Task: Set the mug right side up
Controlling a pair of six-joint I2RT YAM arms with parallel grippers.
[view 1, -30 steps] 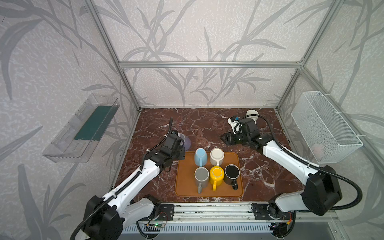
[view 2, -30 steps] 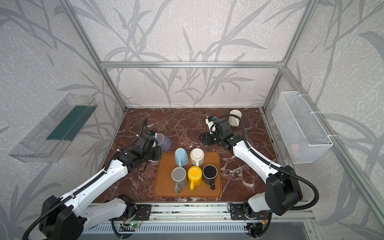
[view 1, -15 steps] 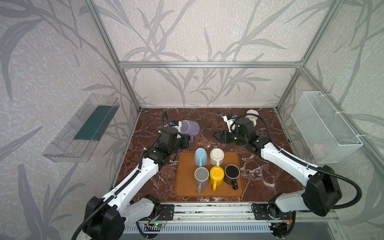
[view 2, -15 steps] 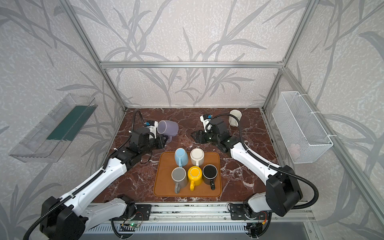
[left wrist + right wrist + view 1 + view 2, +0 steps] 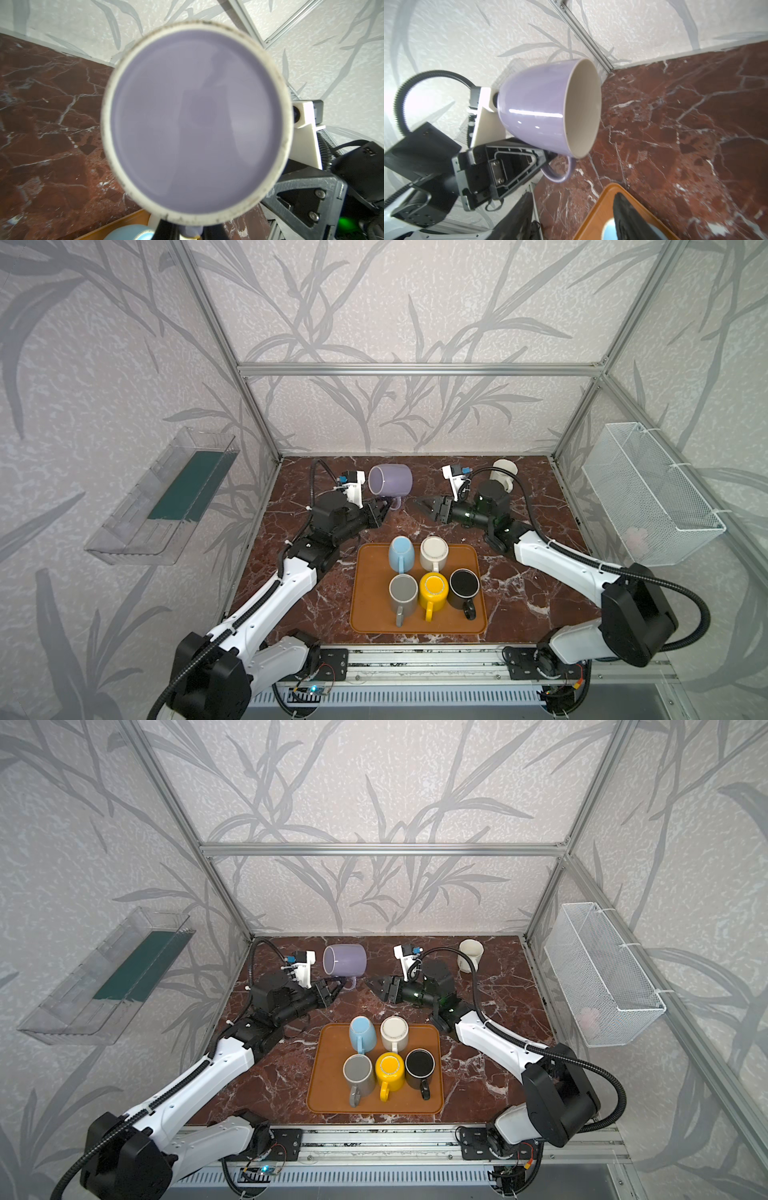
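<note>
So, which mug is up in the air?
The purple mug, held sideways by its handle in the left end effector; others stand on the tray or tabletop.

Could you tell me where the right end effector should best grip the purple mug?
Probably the free part of the handle, from the mouth side: the purple mug lies sideways, mouth facing the right end effector, and the left end effector holds its handle.

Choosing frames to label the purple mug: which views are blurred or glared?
Left wrist view: the purple mug fills the frame base-on, out of focus. Right wrist view: sharp, with streak highlights on its side and a blown-out patch beside the cable. Both top views: evenly lit, crisp.
</note>
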